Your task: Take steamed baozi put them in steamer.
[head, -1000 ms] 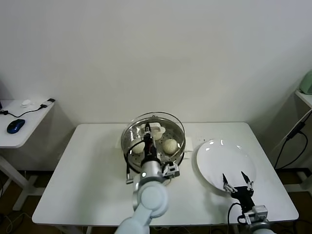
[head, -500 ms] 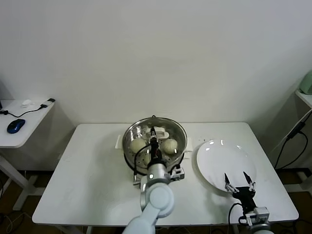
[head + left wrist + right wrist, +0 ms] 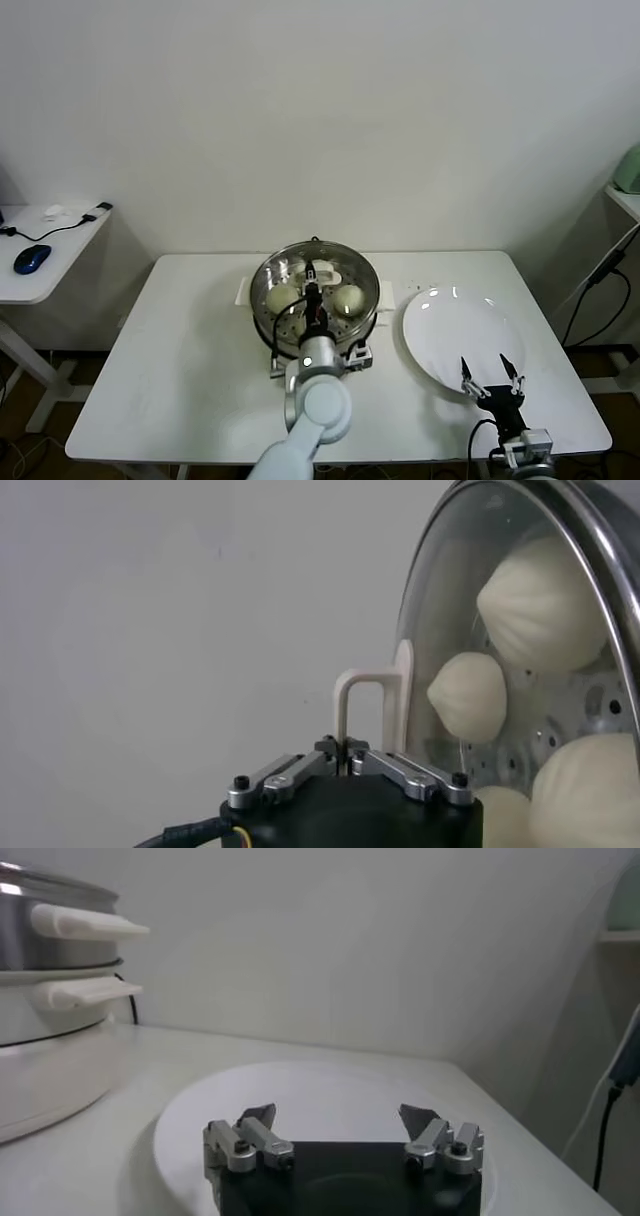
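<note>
Right gripper [image 3: 491, 372] idle at table's near edge, jaws spread, empty, over the near rim of the flat white plate [image 3: 460, 330]. Left gripper [image 3: 347, 757] pinched together on the white loop handle [image 3: 358, 705] of the round glass lid [image 3: 316, 282]. Just beyond, under the glass, cream-white round baozi [image 3: 541, 602] sit inside the shiny steel steamer [image 3: 268, 312]; four show, one cut off at the wrist view's edge.

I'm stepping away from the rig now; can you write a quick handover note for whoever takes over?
Left gripper: shut on the white handle of the glass lid, which sits on the steamer.
Right gripper: open, holding nothing, at the near edge of the white plate.
Baozi: four visible through the lid, inside the steamer; none on the plate.
Done: loading, lid on.
Left: release the handle, withdraw the arm.
</note>
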You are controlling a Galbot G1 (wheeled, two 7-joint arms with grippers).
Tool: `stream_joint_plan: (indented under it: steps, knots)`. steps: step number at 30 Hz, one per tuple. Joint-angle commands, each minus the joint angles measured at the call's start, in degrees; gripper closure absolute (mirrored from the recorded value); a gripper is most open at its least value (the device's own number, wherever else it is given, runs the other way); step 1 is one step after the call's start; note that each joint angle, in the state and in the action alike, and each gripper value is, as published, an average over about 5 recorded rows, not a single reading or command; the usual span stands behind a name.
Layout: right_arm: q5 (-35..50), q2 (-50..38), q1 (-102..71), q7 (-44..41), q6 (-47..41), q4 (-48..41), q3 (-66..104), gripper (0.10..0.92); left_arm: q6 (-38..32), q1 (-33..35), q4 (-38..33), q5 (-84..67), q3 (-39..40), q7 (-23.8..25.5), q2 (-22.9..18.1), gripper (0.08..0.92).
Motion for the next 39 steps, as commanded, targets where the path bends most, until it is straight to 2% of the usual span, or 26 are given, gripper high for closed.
stream_joint_plan:
  steps: [1, 4, 11, 20, 23, 26, 29, 33, 36, 39]
  knots:
    - [-0.28, 0.04, 0.01, -0.01, 0.46, 0.10, -0.26, 0.203, 0.69, -0.27, 0.73, 0.13, -0.13, -0.32, 0.01, 0.865]
    - [-0.36, -0.04, 0.00, -0.16, 0.16, 0.35, -0.49, 0.203, 0.37, -0.07, 0.72, 0.18, -0.30, -0.64, 0.07, 0.817]
    - [0.58, -0.21, 0.15, 1.11, -0.68, 1.34, -0.62, 0.203, 0.04, 1.16, -2.38, -0.15, 0.47, 0.16, 1.00, 0.614]
    - [0.70, -0.99, 0.79, 0.89, -0.51, 2.07, -1.15, 0.203, 0.03, 3.74, -13.79, -6.15, 3.82, 2.71, 4.61, 0.345]
    - [0.00, -0.71, 1.43, 0.89, 0.07, 2.06, -1.59, 0.203, -1.14, 5.56, -17.78, -11.98, 4.51, 0.76, 6.64, 0.268]
    - [-0.64, -0.50, 1.89, 1.01, 1.25, 1.99, -1.97, 0.203, -3.68, 8.34, -21.72, -19.46, 3.29, -3.34, 9.04, 0.202]
    - [-0.24, -0.21, 2.30, 1.30, 2.74, 1.92, -2.19, 0.203, -8.76, 11.60, -25.16, -30.19, -1.00, -8.66, 11.16, 0.179]
    - [0.37, 0.22, 2.52, 1.48, 3.84, 1.48, -2.20, 0.203, -17.11, 15.80, -28.62, -51.80, -9.99, -16.72, 14.81, 0.177]
    - [0.55, 0.21, 2.56, 1.70, 4.50, 0.82, -2.29, 0.203, -25.11, 17.31, -29.71, -72.72, -21.02, -22.24, 16.37, 0.177]
    - [0.90, 0.29, 2.79, 2.00, 4.84, 0.30, -2.32, 0.203, -33.25, 18.21, -27.95, -93.13, -33.45, -23.19, 17.01, 0.177]
